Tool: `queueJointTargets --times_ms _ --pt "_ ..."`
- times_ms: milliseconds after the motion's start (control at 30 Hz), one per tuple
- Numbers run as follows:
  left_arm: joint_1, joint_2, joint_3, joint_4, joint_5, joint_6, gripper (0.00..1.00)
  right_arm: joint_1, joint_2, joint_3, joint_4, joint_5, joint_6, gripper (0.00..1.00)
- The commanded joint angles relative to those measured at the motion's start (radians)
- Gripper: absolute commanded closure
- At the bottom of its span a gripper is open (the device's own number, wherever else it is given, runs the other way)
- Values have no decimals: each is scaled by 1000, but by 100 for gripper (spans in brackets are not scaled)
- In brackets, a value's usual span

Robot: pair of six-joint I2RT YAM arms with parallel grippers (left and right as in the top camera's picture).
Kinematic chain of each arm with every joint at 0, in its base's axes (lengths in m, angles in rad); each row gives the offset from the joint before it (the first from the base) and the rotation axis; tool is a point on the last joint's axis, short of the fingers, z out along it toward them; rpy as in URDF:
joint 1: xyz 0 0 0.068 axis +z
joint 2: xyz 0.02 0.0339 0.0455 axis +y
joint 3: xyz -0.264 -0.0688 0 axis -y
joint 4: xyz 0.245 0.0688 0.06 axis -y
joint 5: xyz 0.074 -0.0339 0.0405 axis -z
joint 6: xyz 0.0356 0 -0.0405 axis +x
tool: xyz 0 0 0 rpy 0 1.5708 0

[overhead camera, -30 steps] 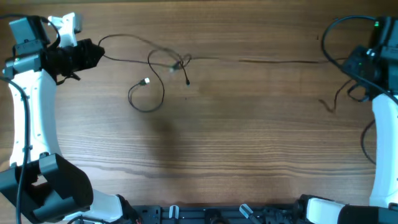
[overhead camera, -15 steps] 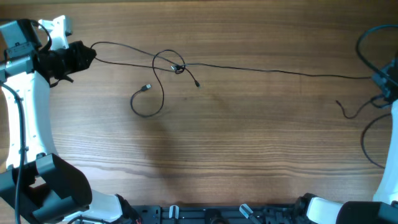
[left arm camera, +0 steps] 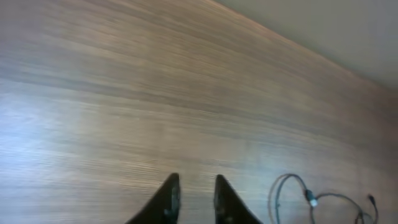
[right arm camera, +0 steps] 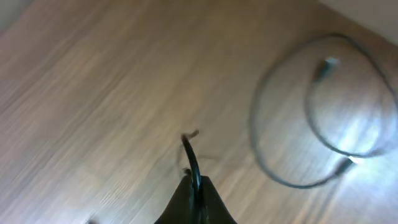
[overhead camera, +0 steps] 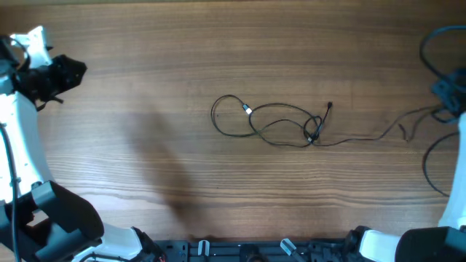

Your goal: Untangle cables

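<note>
The thin black cables (overhead camera: 313, 135) lie as a loose looped bundle on the wooden table, right of centre, with a silver-tipped plug (overhead camera: 247, 110) on the left loop and a dark plug (overhead camera: 329, 105) sticking up. One strand (overhead camera: 364, 138) runs right to my right gripper (overhead camera: 445, 105) at the table's right edge. In the right wrist view that gripper (right arm camera: 196, 183) is shut on the strand, with the loops (right arm camera: 323, 112) beyond it. My left gripper (overhead camera: 80, 69) is far left, away from the bundle. In its wrist view it (left arm camera: 194, 180) is open and empty; the cable (left arm camera: 292, 190) shows at lower right.
Thick black robot cables (overhead camera: 435, 44) hang by the right arm. The left arm (overhead camera: 22, 138) runs down the left edge and arm bases (overhead camera: 240, 251) line the front edge. The table's far edge (left arm camera: 311, 46) shows in the left wrist view.
The left gripper has let go of the cable end and moved left. The stretched cable has gone slack and the bundle has slid right, toward the table's centre.
</note>
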Motion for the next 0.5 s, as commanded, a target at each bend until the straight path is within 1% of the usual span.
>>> queueJointTargets --times_ms 0,33,67,133,200,233,300,367,400,433,467 --pt "-88 -19 1 -12 20 5 71 200 13 5 16 -92 -73 96" --pt "-121 -17 1 -19 20 5 66 289 13 5 36 -131 -120 96" --pt "-143 -16 0 -24 20 5 64 355 13 5 52 -147 -145 96" --pt "-180 -14 0 -38 20 5 57 472 13 7 69 -124 -146 96" --pt "-230 -14 0 -60 20 5 50 549 13 9 74 -99 -119 96" --pt "-254 -14 0 -68 20 5 48 555 13 8 69 -104 -94 96" --pt "-313 -14 0 -81 20 5 39 554 13 8 50 -102 -88 96" --pt "-374 -13 0 -83 20 6 36 555 13 8 40 -83 -91 96" --pt "-401 -10 0 -83 20 6 31 554 13 8 36 -54 -91 96" --pt "-465 1 0 -83 20 8 23 554 13 8 37 -30 -91 96" --pt "-507 13 0 -82 20 15 18 554 13 8 39 -21 -90 96"
